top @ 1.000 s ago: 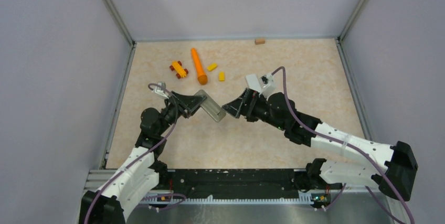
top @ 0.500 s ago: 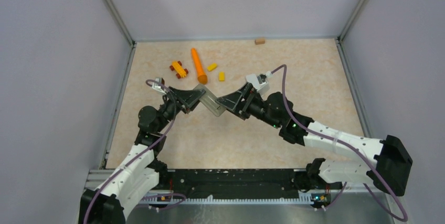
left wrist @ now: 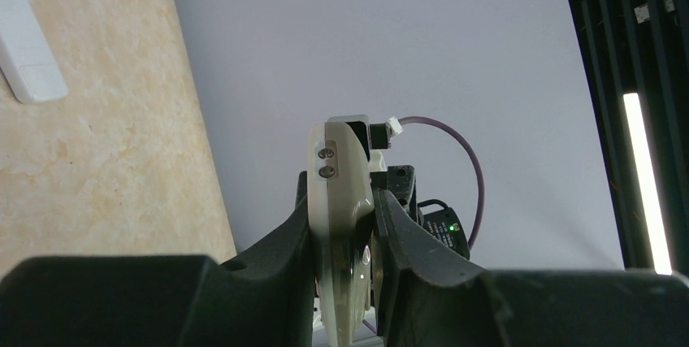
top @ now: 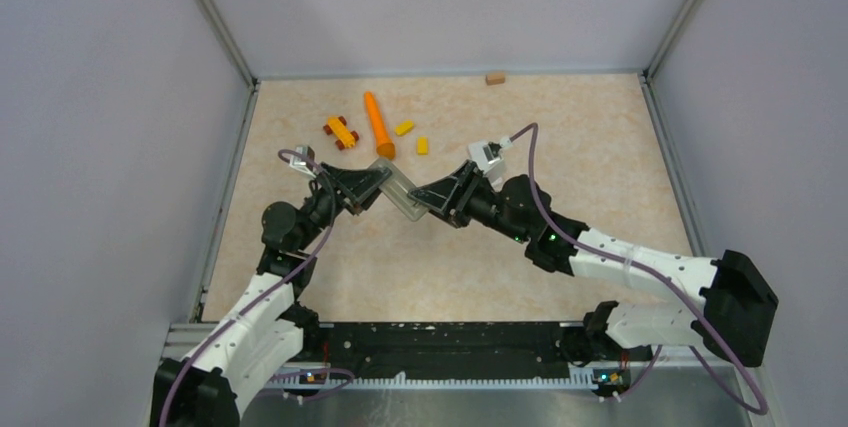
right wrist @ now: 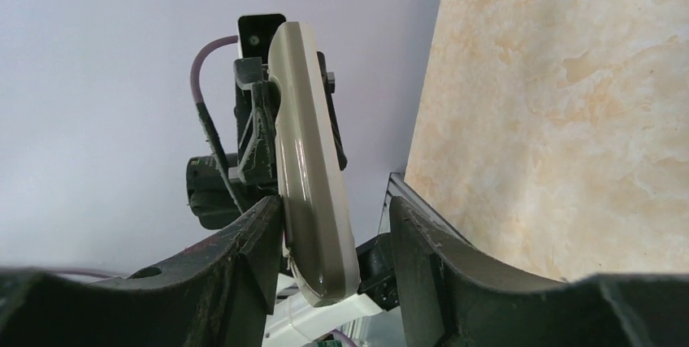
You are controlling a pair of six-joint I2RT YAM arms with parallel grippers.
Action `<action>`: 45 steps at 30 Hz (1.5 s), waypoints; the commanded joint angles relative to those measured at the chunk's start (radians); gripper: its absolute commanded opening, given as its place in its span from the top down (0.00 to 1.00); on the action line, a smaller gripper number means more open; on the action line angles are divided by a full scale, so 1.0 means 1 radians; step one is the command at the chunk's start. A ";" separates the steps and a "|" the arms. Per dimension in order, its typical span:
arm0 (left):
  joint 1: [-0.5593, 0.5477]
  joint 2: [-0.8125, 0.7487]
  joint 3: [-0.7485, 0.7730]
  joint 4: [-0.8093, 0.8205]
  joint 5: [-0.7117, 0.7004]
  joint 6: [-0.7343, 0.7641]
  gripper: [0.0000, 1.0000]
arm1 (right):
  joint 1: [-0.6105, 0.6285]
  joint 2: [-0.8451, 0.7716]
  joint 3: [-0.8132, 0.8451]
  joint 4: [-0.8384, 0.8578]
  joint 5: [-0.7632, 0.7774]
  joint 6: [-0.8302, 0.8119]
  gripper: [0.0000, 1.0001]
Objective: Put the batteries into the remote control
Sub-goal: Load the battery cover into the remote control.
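Observation:
The remote control, a beige-grey slab, hangs in the air above the middle of the table. My left gripper is shut on its left end; in the left wrist view both fingers press the remote control flat. My right gripper surrounds the other end. In the right wrist view the remote control lies against the left finger, with a gap to the right finger, so my right gripper is open. The batteries are out of view.
An orange carrot, a yellow-and-red toy and two yellow blocks lie at the back. A small brown block sits by the rear wall. A white flat oblong lies on the table.
My right gripper has moved left onto the remote's free end and its jaws have narrowed around it. The left gripper has carried the remote slightly up.

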 commanded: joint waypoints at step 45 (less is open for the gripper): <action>0.026 0.185 0.298 0.144 0.551 0.221 1.00 | -0.094 -0.034 0.128 -0.032 -0.460 -0.602 0.19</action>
